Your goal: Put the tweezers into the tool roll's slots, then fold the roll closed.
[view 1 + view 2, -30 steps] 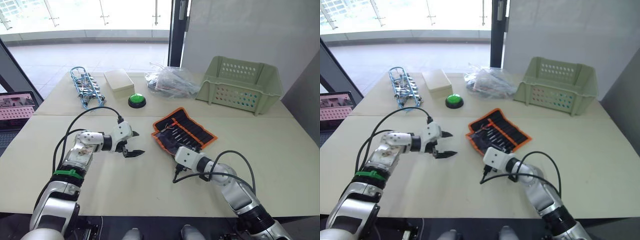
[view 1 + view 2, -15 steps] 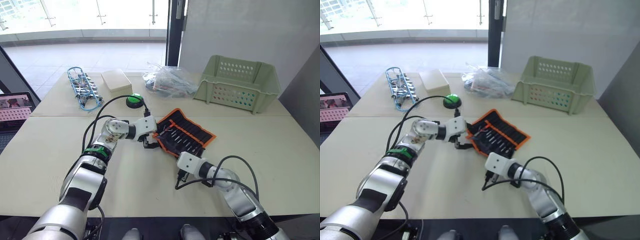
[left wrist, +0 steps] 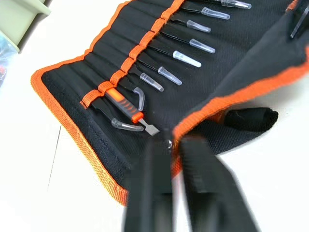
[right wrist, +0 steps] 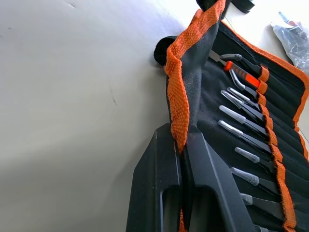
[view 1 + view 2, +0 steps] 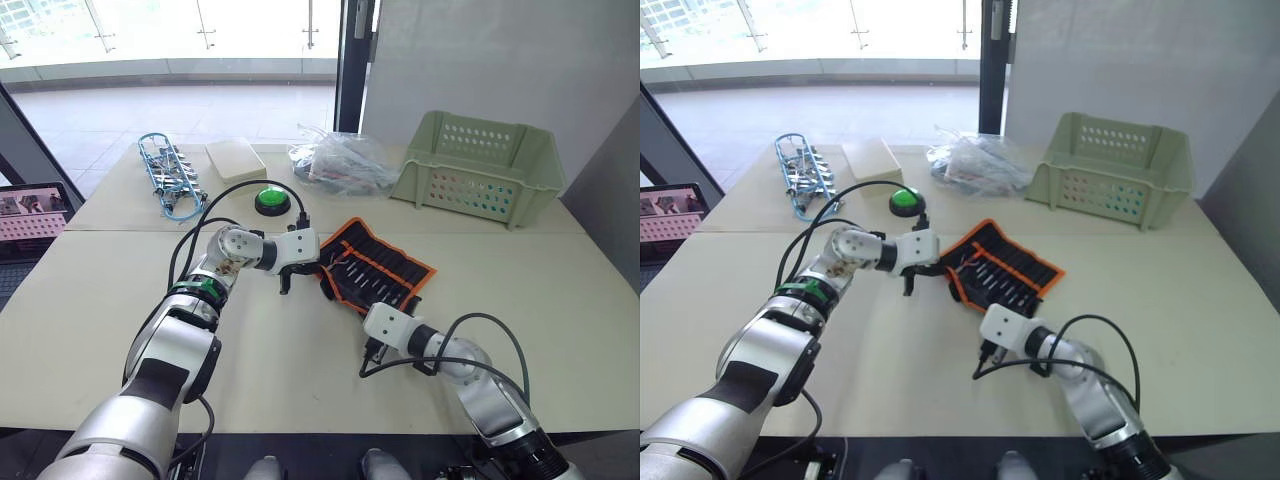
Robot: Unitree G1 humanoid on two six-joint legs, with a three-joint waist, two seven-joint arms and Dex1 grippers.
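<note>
Tool roll (image 5: 375, 270) lies unfolded near the middle of the pale table (image 5: 560, 300), its orange-edged black fabric spread at a slant, well in front of the green basket (image 5: 480, 165). Its near long edge is lifted into a flap, and the black strap (image 3: 251, 118) lies bunched on the table just beside that edge.

At the roll's left corner sits the left gripper (image 5: 292, 276), its two black fingers (image 3: 154, 183) drawn close together on the orange edging there; the left wrist view shows the edge running between them. Farther along the same edge, the right gripper (image 4: 181, 159) has its fingers pressed together on the orange binding, which stands up out of the narrow gap between them in the right wrist view.

Behind the roll, toward the far side of the table, are a crumpled clear plastic bag (image 5: 340, 160), a cream box (image 5: 237, 160), a blue wire bundle (image 5: 170, 180) and a green button (image 5: 271, 200).

Across the roll's inner face, the tweezers (image 4: 244, 118) sit side by side in the slots (image 3: 145, 46), their tips pointing toward the lifted edge, many capped in clear sleeves. Among them is a tool with an orange and black handle (image 3: 123, 100).
</note>
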